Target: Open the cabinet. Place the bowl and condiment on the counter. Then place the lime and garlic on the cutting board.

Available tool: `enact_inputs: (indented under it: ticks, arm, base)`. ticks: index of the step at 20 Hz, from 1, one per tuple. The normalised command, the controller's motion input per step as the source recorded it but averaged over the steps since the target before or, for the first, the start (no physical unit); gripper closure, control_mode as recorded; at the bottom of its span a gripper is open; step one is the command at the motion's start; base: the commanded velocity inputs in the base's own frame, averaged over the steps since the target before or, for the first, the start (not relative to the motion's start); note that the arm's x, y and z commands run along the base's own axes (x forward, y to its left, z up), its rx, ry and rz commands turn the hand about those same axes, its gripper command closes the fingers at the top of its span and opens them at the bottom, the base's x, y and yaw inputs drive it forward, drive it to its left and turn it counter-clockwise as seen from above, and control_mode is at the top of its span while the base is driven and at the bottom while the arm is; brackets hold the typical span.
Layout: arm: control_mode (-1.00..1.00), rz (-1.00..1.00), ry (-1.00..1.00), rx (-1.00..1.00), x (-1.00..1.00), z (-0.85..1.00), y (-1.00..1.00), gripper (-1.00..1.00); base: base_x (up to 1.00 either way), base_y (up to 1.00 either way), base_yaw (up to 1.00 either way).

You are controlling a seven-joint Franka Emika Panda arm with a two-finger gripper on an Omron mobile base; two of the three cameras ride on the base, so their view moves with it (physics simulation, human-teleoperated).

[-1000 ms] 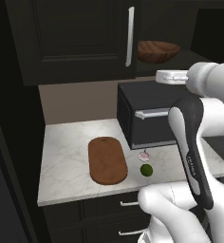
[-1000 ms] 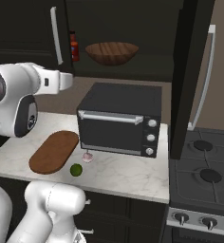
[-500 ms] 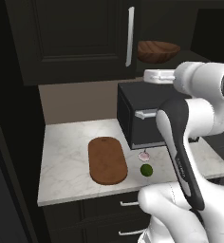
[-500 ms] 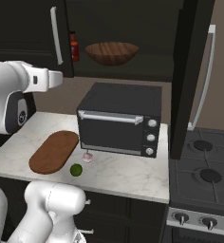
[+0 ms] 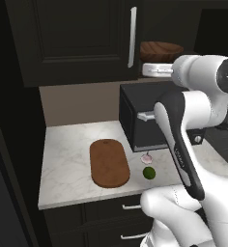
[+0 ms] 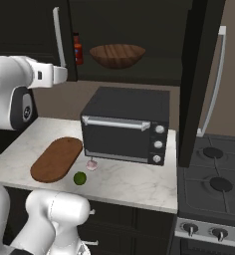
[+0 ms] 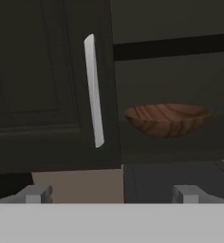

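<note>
The cabinet's right door [image 6: 201, 74] stands swung out, while its left door [image 5: 77, 38] is shut, silver handle [image 7: 94, 90] upright. The wooden bowl [image 7: 167, 119] rests on the shelf inside, and the red condiment bottle [image 6: 78, 48] stands at the shelf's left end beside the door edge. My gripper [image 7: 111, 195] is open and empty, level with the bottom of the left door, facing the handle and bowl with a gap to both. Down on the counter [image 5: 67, 159] lies the cutting board [image 5: 109, 162], with the garlic [image 5: 146, 157] and lime [image 5: 149, 172] just right of it.
A black toaster oven [image 6: 127, 124] sits on the counter under the open shelf, right behind the garlic. A gas stove [image 6: 214, 184] adjoins the counter on the right. Drawers [image 5: 130, 207] with short handles run below the counter.
The hand has slid left along the cabinet front, from in front of the open shelf toward the shut left door's handle. Nothing on the counter or shelf has moved.
</note>
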Motion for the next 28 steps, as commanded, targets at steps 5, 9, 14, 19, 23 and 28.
enact_inputs:
  ticks: [5,9,14,19,23,28]
  arm:
    - [-1.0,0.0,-0.02,0.0,0.21,0.02,0.19,-1.0]
    - [-1.0,0.0,-0.09,0.0,0.1,0.0,0.09,-1.0]
    - [-1.0,0.0,-0.1,0.0,0.17,0.0,0.09,-1.0]
    - [-1.0,0.0,-0.1,0.0,0.16,0.0,0.1,-1.0]
    - [-1.0,0.0,-0.06,0.0,0.2,0.05,0.17,-1.0]
    - [-1.0,0.0,0.0,0.0,0.29,0.02,0.11,-1.0]
  base:
    - [0.0,0.0,0.0]
    - [0.0,0.0,0.0]
    - [0.0,0.0,0.0]
    - [0.0,0.0,0.0]
    - [0.0,0.0,0.0]
    - [0.0,0.0,0.0]
